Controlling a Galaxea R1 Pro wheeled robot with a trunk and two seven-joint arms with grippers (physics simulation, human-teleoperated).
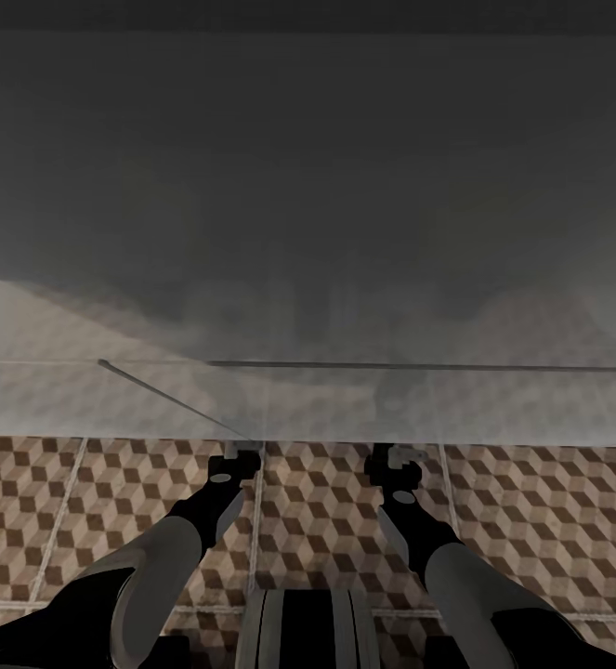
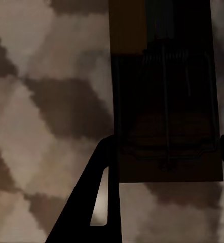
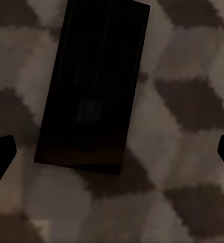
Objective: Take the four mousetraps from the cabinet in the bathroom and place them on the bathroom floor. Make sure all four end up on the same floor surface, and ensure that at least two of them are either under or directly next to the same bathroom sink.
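Both arms reach forward and down over the cube-patterned bathroom floor [image 1: 530, 520]. My left gripper [image 1: 235, 457] is shut on a mousetrap [image 2: 162, 101]. It is a dark flat plate with spring wire, and a finger [image 2: 99, 187] presses each long side just above the tiles. My right gripper [image 1: 393, 457] stands open, its fingers [image 3: 0, 157] wide apart. Between and beyond them a second mousetrap [image 3: 94, 86] lies flat on the floor in shadow. The cabinet is out of view. I cannot tell whether the grey mass ahead is the bathroom sink.
A broad blurred grey surface [image 1: 308, 186] hangs very close in front of the head camera. It covers everything above the gripper tips. A dark line [image 1: 419, 367] runs across it. My base [image 1: 308, 632] sits at the bottom edge.
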